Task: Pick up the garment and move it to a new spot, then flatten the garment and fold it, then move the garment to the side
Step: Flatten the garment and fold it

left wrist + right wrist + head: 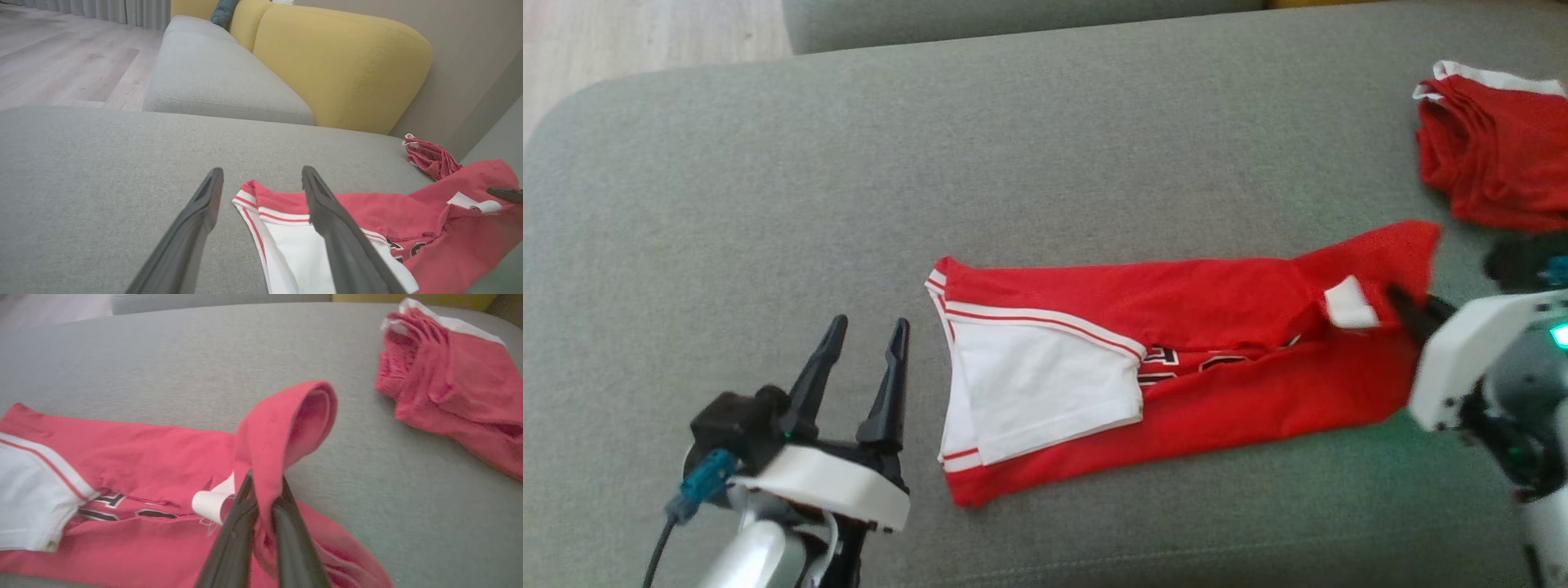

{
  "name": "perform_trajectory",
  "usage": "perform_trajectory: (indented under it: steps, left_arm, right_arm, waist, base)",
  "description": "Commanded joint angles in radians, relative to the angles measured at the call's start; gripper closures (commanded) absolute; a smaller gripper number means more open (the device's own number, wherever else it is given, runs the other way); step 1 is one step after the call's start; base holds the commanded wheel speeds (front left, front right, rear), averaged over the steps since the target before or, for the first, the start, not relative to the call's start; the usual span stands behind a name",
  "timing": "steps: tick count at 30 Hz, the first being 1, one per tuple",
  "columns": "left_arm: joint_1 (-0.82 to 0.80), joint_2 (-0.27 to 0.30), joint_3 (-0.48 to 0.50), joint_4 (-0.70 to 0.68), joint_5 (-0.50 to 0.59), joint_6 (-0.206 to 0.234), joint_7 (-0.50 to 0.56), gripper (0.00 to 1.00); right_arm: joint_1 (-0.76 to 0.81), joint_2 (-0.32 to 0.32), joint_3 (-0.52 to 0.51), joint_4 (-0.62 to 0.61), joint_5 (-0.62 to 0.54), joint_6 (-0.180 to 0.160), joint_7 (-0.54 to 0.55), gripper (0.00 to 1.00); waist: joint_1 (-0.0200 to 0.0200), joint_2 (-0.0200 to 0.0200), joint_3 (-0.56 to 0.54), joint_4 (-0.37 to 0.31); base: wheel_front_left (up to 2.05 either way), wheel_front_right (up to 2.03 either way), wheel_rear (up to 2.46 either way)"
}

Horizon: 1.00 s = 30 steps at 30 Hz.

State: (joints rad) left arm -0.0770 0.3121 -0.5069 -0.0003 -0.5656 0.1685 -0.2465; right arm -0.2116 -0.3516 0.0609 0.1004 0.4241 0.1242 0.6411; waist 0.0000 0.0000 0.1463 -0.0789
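Observation:
A red garment (1225,351) with white sleeves and trim lies folded lengthwise across the grey sofa seat. My right gripper (263,486) is shut on the garment's right end (286,424), which hangs lifted and looped over the fingers; in the head view that gripper (1409,306) sits at the cloth's right edge. My left gripper (866,331) stands open just left of the garment's white-sleeved end (1037,384), apart from it. In the left wrist view the open fingers (327,212) frame the garment's near corner (253,196).
A second red garment (1494,139) with white trim lies bunched at the back right of the seat (768,204). A yellow backrest (339,61) and another grey cushion (212,69) stand beyond. Wood floor (61,53) lies off the seat's left edge.

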Motion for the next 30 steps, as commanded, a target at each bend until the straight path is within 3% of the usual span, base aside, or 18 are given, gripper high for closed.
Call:
perform_trajectory:
  steps: [1, 9, 14, 22, 30]
  left_arm:
    - [-0.051, 0.023, 0.042, -0.025, 0.009, 0.009, -0.005, 0.0]
    - [-0.062, 0.023, 0.072, 0.019, 0.03, 0.023, -0.011, 0.0]
    - [-0.053, 0.017, 0.087, 0.045, 0.041, 0.024, -0.014, 0.0]
    - [-0.045, -0.012, 0.103, 0.062, 0.053, 0.004, -0.015, 0.0]
    - [-0.048, -0.044, 0.119, 0.071, 0.073, -0.023, -0.015, 0.0]
  right_arm:
    - [-0.006, -0.011, 0.022, -0.051, 0.008, 0.007, -0.001, 1.0]
    - [0.004, 0.041, 0.18, -0.141, 0.06, 0.007, -0.029, 1.0]
    - [-0.007, 0.107, 0.259, -0.145, 0.106, 0.007, -0.059, 1.0]
    - [-0.047, 0.249, 0.34, -0.039, 0.158, 0.007, -0.133, 1.0]
    - [-0.127, 0.298, 0.415, 0.123, 0.202, 0.007, -0.209, 1.0]
  waist:
    - [0.0, 0.0, -0.004, 0.005]
    - [0.0, 0.0, -0.028, 0.066]
    - [0.0, 0.0, -0.039, 0.113]
    - [0.0, 0.0, -0.037, 0.18]
    - [0.0, 0.0, -0.028, 0.222]
  base:
    - [0.0, 0.0, 0.0]
    - [0.0, 0.0, 0.0]
    - [0.0, 0.0, 0.0]
    - [0.0, 0.0, 0.0]
    - [0.0, 0.0, 0.0]
